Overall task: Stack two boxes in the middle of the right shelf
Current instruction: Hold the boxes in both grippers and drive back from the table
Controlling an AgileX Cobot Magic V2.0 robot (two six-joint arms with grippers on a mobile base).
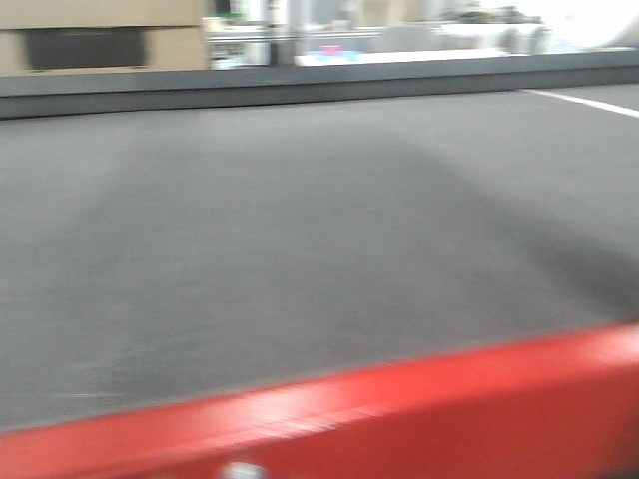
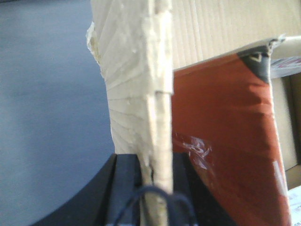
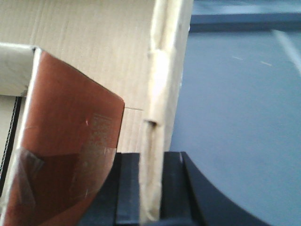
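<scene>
A brown corrugated cardboard box fills both wrist views. My left gripper (image 2: 156, 162) is shut on the edge of one upright box wall (image 2: 136, 70), which runs straight up from between the black fingers. My right gripper (image 3: 151, 160) is shut on another upright wall edge (image 3: 162, 84) in the same way. A glossy red-brown flap with clear tape leans inside the box (image 2: 221, 132) (image 3: 70, 132). Neither gripper shows in the blurred front view. The shelf is out of view.
A grey mat table top (image 1: 300, 230) with a red front frame (image 1: 449, 409) spreads ahead, with a white line (image 1: 589, 102) at its far right. A tan carton-like block (image 1: 100, 35) stands at the back left. Grey surface lies beside the held box (image 2: 47, 117) (image 3: 235, 117).
</scene>
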